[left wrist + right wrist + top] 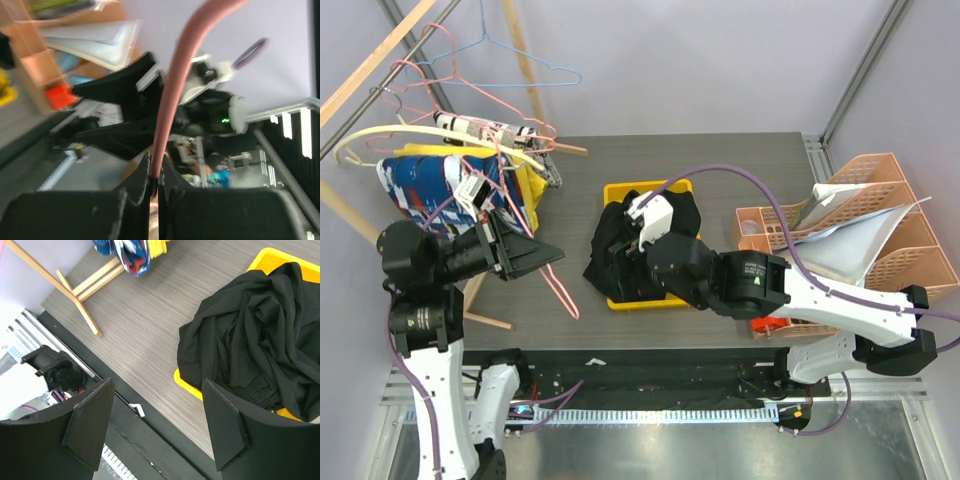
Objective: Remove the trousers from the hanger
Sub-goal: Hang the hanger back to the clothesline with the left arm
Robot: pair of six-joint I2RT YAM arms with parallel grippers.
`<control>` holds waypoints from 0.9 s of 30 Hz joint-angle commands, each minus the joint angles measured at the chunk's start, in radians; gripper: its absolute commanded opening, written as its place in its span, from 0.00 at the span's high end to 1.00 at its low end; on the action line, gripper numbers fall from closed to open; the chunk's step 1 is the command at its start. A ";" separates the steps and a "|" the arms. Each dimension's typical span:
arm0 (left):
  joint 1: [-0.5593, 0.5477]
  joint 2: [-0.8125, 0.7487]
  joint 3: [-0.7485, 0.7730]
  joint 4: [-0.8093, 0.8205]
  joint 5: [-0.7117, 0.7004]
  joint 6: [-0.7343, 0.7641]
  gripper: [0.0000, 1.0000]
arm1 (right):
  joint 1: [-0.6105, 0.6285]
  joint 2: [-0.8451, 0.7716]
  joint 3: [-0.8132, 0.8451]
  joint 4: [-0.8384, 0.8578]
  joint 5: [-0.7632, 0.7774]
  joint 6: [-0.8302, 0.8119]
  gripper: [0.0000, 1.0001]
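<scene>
The black trousers (617,238) lie crumpled in a yellow tray (620,190) at the table's middle, off any hanger. They also show in the right wrist view (250,340), spilling over the tray's rim (272,260). My left gripper (542,257) is shut on a bare pink wire hanger (558,287), held left of the tray. The left wrist view shows the pink wire (170,100) pinched between the fingers (137,182). My right gripper (157,382) is open and empty, hovering over the left part of the tray.
A wooden clothes rack at the back left carries colourful garments (450,185) and several wire hangers (520,60). Its wooden legs (485,320) lie on the table near my left arm. An orange file organiser (840,230) with papers stands at the right.
</scene>
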State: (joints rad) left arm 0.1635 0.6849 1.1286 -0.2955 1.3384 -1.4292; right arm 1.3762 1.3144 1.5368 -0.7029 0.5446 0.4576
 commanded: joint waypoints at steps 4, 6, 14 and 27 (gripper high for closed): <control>-0.005 0.207 0.365 -1.171 -0.456 1.130 1.00 | -0.147 0.045 0.023 0.043 -0.254 -0.075 0.24; -0.005 0.147 0.349 -0.967 -0.459 0.992 1.00 | -0.170 0.071 0.051 0.033 -0.293 -0.100 0.24; -0.005 -0.010 0.208 -0.711 -0.812 0.856 1.00 | -0.266 0.082 0.063 0.014 -0.370 -0.129 0.24; -0.005 -0.108 -0.092 -0.162 -1.091 0.500 1.00 | -0.289 0.105 0.100 -0.012 -0.408 -0.155 0.24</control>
State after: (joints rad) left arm 0.1577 0.5137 1.0405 -0.7238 0.3065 -0.8139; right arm 1.0954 1.4208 1.5810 -0.7303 0.1505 0.3256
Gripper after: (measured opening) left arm 0.025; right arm 0.761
